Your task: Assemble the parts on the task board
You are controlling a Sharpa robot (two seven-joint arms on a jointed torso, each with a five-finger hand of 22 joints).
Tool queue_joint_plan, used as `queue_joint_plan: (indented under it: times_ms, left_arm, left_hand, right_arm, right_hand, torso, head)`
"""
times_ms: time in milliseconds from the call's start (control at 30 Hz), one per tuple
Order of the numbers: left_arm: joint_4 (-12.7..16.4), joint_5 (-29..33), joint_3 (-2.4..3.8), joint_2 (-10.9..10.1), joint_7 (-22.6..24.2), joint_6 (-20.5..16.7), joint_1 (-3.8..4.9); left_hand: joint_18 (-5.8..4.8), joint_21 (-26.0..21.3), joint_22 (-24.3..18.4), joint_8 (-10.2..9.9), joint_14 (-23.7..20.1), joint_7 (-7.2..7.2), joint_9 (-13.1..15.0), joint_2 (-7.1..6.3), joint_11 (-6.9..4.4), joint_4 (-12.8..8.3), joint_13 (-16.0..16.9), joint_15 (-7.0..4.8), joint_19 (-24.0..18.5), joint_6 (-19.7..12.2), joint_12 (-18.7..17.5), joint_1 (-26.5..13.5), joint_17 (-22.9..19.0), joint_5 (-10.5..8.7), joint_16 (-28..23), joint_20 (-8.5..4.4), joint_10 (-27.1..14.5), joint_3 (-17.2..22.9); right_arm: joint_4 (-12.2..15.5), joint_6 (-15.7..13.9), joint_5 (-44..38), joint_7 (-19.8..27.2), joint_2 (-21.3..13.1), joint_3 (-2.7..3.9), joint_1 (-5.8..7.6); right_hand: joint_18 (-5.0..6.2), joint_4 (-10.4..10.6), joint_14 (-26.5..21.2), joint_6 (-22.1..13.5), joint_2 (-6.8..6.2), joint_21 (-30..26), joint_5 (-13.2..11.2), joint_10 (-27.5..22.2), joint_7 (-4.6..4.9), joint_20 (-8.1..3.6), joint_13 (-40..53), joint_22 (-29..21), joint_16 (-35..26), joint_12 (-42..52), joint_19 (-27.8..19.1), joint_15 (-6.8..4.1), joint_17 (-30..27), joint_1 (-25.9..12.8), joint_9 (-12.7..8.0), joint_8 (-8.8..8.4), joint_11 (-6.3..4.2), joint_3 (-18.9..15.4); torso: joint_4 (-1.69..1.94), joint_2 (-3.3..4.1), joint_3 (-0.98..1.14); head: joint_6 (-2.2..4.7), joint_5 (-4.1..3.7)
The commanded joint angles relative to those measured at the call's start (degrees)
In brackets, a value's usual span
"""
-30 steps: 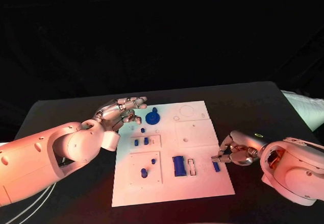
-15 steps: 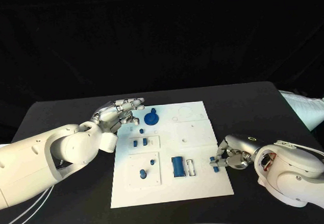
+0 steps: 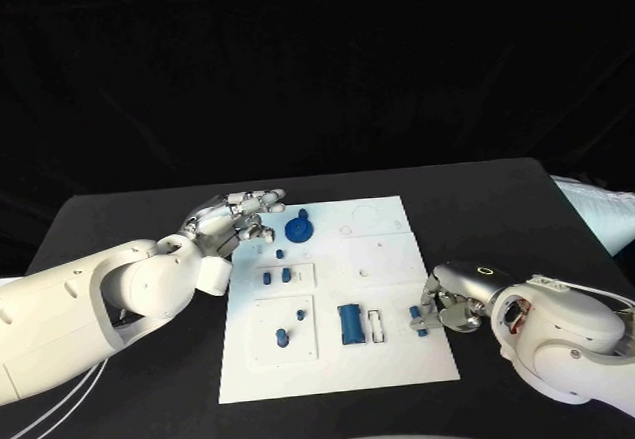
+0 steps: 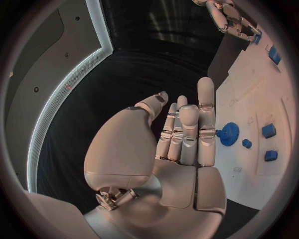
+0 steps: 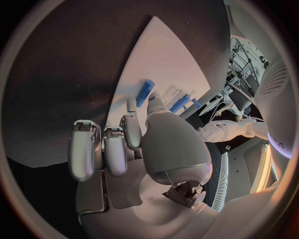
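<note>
Right hand (image 3: 446, 310) sits at the task board's (image 3: 392, 365) right edge, fingers curled over a small blue peg (image 3: 419, 324) near that edge. It looks pinched, though the contact is partly hidden, so I can't be sure. Left hand (image 3: 238, 219) hovers at the board's far left corner, fingers straight and close together, holding nothing, just beside the blue gear (image 3: 299, 228). For this step: keep the peg lying flat, line it up over its long slot, push straight down, no twisting.

Left robot hand (image 3: 239, 220) hovers fingers extended; right robot hand (image 3: 449, 308) curled
</note>
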Motion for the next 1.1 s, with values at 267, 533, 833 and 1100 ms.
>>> queue_joint_plan:
  times_ms: [267, 533, 833, 1100]
  left_arm:
    - [0.3, 0.3, 0.04, -0.1, -0.3, 0.8, 0.01]
    - [0.2, 0.3, 0.05, 0.1, -0.7, 1.0, 0.02]
    - [0.1, 0.1, 0.06, 0.4, -0.7, 1.0, 0.02]
    - [0.0, 0.1, 0.07, 0.5, -0.7, 1.1, 0.02]
  left_hand:
    - [1.09, 0.0, -0.1, 0.4, -0.4, -0.13, 0.1, 0.55, 0.07, 0.2, 0.0, -0.01, -0.2, -0.4, 0.4, -0.1, -0.1, 0.07, 0.3, 0.04, -0.5, -0.5]
    - [1.08, 0.0, -0.1, 0.4, -0.4, -0.11, 0.1, 0.62, 0.09, 0.3, 0.0, 0.01, -0.2, -0.5, 0.4, -0.2, -0.1, 0.06, 0.4, 0.05, -0.6, -0.5]
    - [1.08, 0.0, -0.2, 0.4, -0.4, -0.1, 0.1, 0.71, 0.1, 0.4, 0.0, 0.03, -0.3, -0.5, 0.4, -0.2, -0.1, 0.07, 0.4, 0.07, -0.6, -0.6]
    - [1.08, 0.0, -0.2, 0.4, -0.5, -0.11, 0.1, 0.76, 0.1, 0.4, 0.0, 0.03, -0.3, -0.5, 0.4, -0.2, -0.1, 0.09, 0.4, 0.07, -0.7, -0.6]
  right_arm:
    - [-1.2, 7.5, -6.4, -0.9, 1.3, -0.44, -0.97]
    - [-1.6, 9.0, -8.5, -0.9, 2.5, -0.44, -1.37]
    - [-1.5, 6.2, -8.1, -1.1, 2.7, -0.43, -1.47]
    - [-0.2, -2.5, -0.7, -0.3, 2.8, -0.29, -1.47]
  right_hand:
    - [-0.82, -1.7, 4.5, 0.8, 2.53, -0.5, -2.3, -0.2, -0.29, 0.09, -10.2, -0.3, -0.5, -0.7, -0.5, -0.46, 8.4, 4.9, -0.5, -0.55, -0.45, 2.1]
    - [-0.82, -4.6, 4.5, 1.1, 3.42, -0.6, -2.4, -0.5, -0.54, -0.17, -10.2, -0.3, -0.5, -1.0, -0.5, -0.72, 8.4, 9.2, -0.9, -1.17, -0.73, 6.6]
    - [-0.92, -5.8, 4.6, 1.7, 3.92, -0.3, -1.5, -0.2, -0.75, -0.34, -9.8, 0.2, -0.2, -0.3, -0.2, -0.88, 8.9, 9.9, -1.0, -1.4, -0.97, 11.2]
    - [-0.85, -1.0, 4.6, 1.1, 4.08, -0.5, -2.2, -0.2, -0.43, -0.15, -10.2, -0.1, -0.4, -1.1, -0.3, -0.6, 8.7, 4.5, -1.4, -2.33, -0.63, 16.7]
  torso:
    - [-0.01, -0.03, 0.03]
    - [-0.15, -0.01, 0.04]
    - [0.01, -0.09, 0.0]
    - [-0.01, -0.09, 0.07]
  head:
    - [-0.19, -0.14]
    - [-0.44, 0.02]
    - [-0.59, -0.11]
    - [-0.56, 0.04]
